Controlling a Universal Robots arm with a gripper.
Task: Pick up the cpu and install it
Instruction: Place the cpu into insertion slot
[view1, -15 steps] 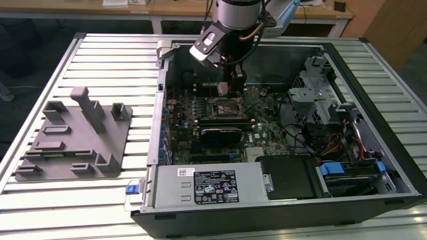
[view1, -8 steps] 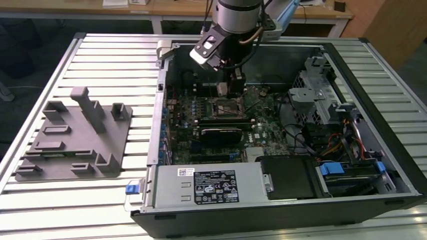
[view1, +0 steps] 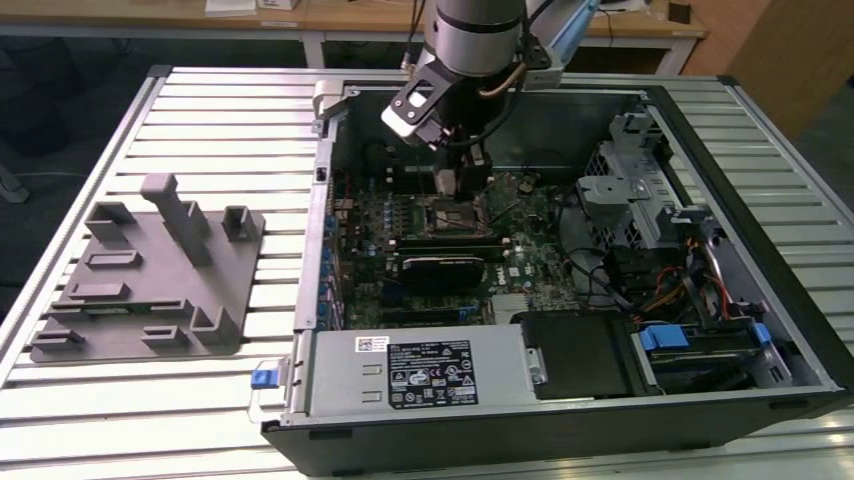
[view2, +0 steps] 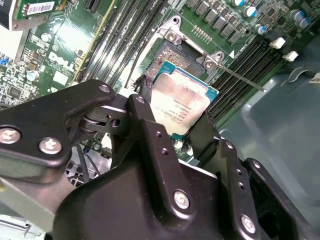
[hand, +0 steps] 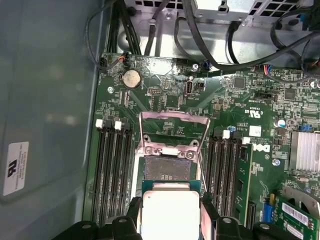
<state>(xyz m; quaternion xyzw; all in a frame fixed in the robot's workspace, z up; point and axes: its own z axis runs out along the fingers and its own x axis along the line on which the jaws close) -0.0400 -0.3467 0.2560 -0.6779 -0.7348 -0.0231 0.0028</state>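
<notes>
Cpu, a small flat square chip with a shiny silver top, is pinched between the black gripper's fingers; in the exterior view the open black-framed socket lies close at six o'clock.

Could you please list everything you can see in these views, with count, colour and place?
table: one, silver slatted metal, under everything
tray: one, grey with upright posts, on the table at the exterior view's left
computer case: one, black, open, on the table
motherboard: one, green, inside the case
socket: one, open, frame raised, mid-board
memory slots: two black banks, flanking the socket
coin battery: one, silver, on the board
power supply: one, silver, inside the case
cpu: one, silver top, at the open socket
gripper: one, black, shut on the cpu
arm: one, grey, reaching into the case
</notes>
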